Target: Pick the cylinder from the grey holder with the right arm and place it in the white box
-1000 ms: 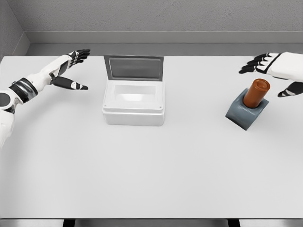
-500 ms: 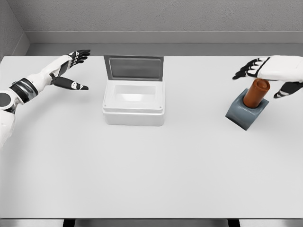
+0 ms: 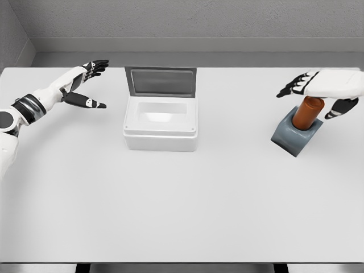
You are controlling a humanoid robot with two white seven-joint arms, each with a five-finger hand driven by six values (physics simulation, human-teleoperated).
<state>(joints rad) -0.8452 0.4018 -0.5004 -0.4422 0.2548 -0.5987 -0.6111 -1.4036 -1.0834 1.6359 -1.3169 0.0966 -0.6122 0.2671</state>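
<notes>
Right hand [image 3: 324,85] over cylinder [image 3: 306,112], fingers [image 3: 290,88] spread, holding nothing. Likely rigid, smooth, light; best gripped around exposed upper barrel above grey holder [image 3: 293,136].

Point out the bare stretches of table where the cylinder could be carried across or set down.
The table is bare along the whole near half and between the white box and the grey holder. It is crowded at the far right, where the right hand hovers open over the cylinder. The left hand hangs open left of the box.
</notes>
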